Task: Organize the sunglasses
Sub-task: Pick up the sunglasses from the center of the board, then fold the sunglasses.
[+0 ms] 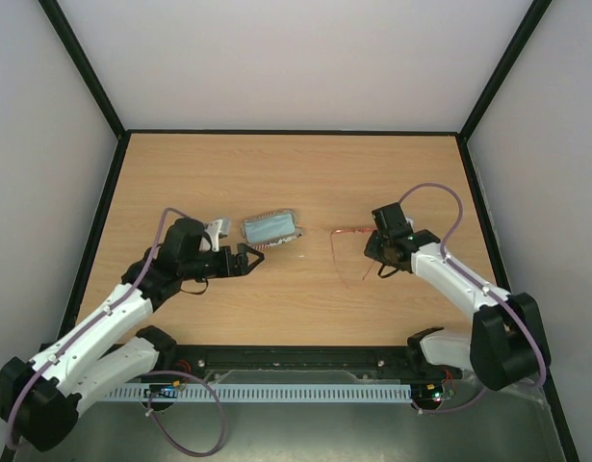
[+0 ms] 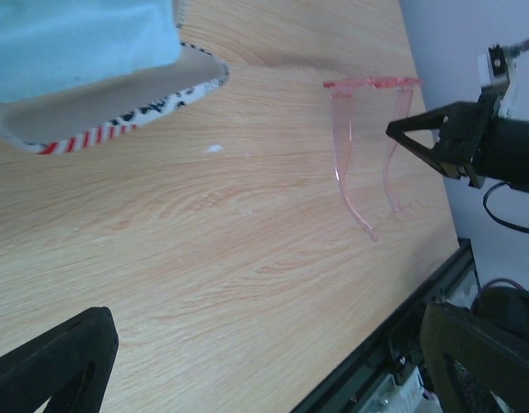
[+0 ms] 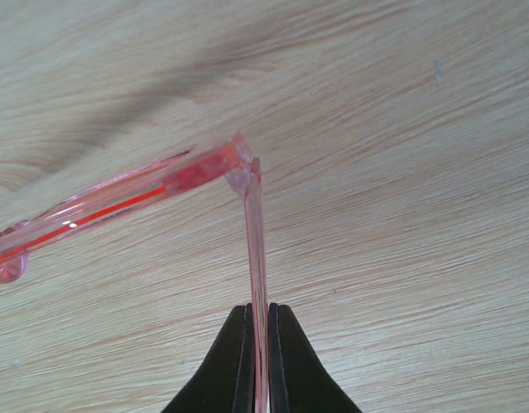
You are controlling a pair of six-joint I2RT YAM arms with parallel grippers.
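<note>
Right gripper [image 1: 374,254] clamped on sunglasses [image 1: 332,252] temple, right of table centre; left gripper [image 1: 249,258] spread wide near flag case [image 1: 276,237]. Left wrist — blue cloth [image 2: 75,43] on case, sunglasses well apart. Right wrist — fingers [image 3: 232,366] pinching thin temple arm.

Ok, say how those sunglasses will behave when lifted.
Probably light: the sunglasses have a thin translucent frame. Held by one slim temple in the right gripper, they'll likely flex and swing at the hinge.

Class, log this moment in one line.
right gripper: shut on translucent red-orange sunglasses | left gripper: open | light blue cloth: on flag-print case
</note>
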